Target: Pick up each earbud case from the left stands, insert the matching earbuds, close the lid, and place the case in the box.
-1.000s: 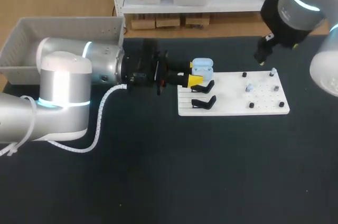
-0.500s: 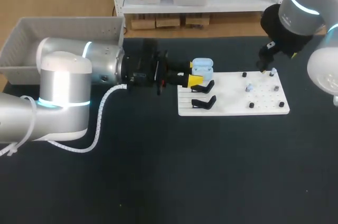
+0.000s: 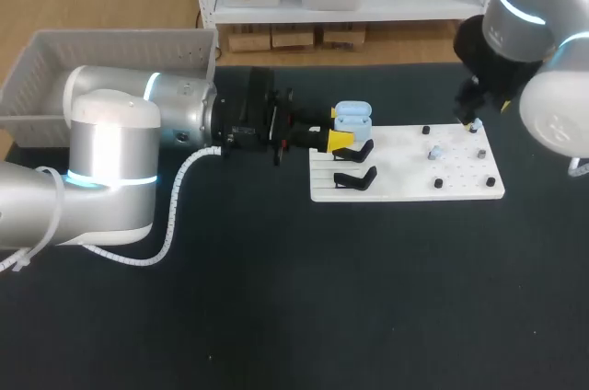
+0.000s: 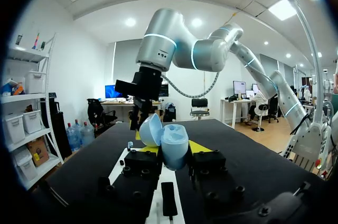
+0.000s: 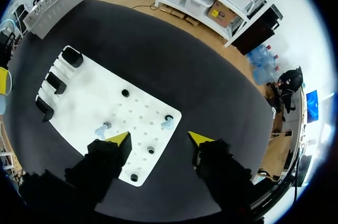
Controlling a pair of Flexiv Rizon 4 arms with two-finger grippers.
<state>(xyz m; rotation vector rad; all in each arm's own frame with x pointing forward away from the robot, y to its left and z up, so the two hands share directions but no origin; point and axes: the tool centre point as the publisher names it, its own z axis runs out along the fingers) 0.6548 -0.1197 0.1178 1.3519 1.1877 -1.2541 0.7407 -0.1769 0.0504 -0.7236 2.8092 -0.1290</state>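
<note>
The left gripper (image 3: 339,129) was closed on a pale blue earbud case (image 3: 352,117), one finger on each side. Its lid stood open. In the left wrist view the case hid most of both fingers, leaving only slivers of yellow either side. The inside of the case faced the head camera, and there was nothing in it. The case was held above the far left corner of a white board (image 3: 405,183) on the dark table (image 3: 276,298). Just beside the gripper on the board's left edge were a black stand (image 3: 355,150) and another black stand (image 3: 354,177). In the head view any stand under the gripper was covered.

The right gripper (image 5: 159,139) hung over the board's far right corner with its fingers spread wide, holding and touching nothing. In the head view its tips showed past its dark wrist. In the right wrist view a pale blue earbud (image 5: 167,123) stood on the board just ahead of the gap between the fingers. A second earbud (image 5: 100,129) stood close beside one yellow tip. Small dark pegs (image 5: 125,93) dotted the board, too small to make out. A grey box (image 3: 110,45) sat at the table's far left, partly behind the left arm.
</note>
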